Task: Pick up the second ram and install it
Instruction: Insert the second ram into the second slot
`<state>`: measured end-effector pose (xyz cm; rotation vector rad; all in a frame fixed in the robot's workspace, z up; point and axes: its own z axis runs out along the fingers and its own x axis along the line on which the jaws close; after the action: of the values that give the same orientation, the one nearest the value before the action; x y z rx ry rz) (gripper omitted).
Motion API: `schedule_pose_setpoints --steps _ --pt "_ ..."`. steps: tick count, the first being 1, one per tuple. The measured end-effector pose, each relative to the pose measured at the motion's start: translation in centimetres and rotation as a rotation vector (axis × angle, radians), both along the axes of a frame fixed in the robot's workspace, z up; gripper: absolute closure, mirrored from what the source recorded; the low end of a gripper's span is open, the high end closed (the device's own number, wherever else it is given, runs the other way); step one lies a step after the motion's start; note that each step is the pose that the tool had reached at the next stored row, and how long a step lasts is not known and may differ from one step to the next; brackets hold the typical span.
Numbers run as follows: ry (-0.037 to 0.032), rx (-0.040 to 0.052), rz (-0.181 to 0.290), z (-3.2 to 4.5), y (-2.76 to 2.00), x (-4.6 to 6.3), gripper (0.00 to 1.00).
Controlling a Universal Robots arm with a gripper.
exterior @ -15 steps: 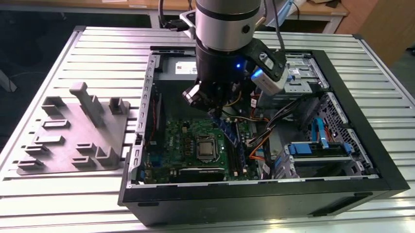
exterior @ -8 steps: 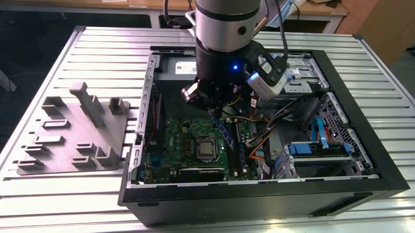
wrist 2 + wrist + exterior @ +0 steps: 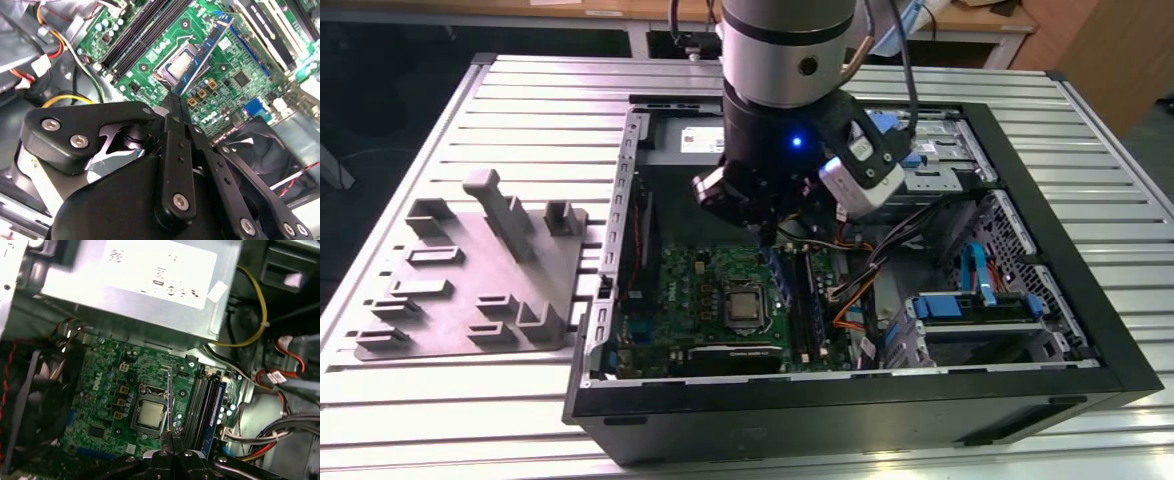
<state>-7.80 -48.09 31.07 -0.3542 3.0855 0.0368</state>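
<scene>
The pincer (image 3: 173,102) is pressed onto the second ram (image 3: 206,54), holding it over the motherboard (image 3: 150,50). It looks light, stiff and fragile, I'd say: best gripped by its bare edges.

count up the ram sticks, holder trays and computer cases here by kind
ram sticks: 2, the second ram in the fingers, another ram seated
grey holder tray: 1
computer case: 1
total: 4

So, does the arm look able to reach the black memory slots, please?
Probably yes: the end effector, holding the second ram, hovers near the processor socket, and the slots beside it lie uncovered.
</scene>
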Motion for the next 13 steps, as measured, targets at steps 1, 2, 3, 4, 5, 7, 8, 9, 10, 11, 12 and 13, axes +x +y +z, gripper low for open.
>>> schedule_pose_setpoints --steps 1,2,3,4,5,7,8,9,10,11,12,13 --pt "0.0 0.0 -0.019 -0.02 0.0 0.0 0.89" --pt "0.0 0.0 -0.037 -0.03 0.0 0.0 0.89" --pt "0.0 0.0 -0.055 -0.05 0.0 0.0 0.89" --pt "0.0 0.0 -0.073 -0.07 0.0 0.0 0.89" --pt "0.0 0.0 -0.091 -0.09 0.0 0.0 0.89" --pt "0.0 0.0 -0.127 -0.14 0.0 0.0 0.89" --pt "0.0 0.0 -0.145 -0.16 0.0 0.0 0.89" --pt "0.0 0.0 -0.164 -0.18 0.0 0.0 0.89" --pt "0.0 0.0 -0.183 -0.2 0.0 0.0 0.89" --pt "0.0 -0.0001 -0.2 -0.22 0.0 0.0 0.89" --pt "0.0 0.0 -0.219 -0.25 0.0 0.0 0.89" --pt "0.0 -0.0001 -0.237 -0.27 0.0 0.0 0.89"
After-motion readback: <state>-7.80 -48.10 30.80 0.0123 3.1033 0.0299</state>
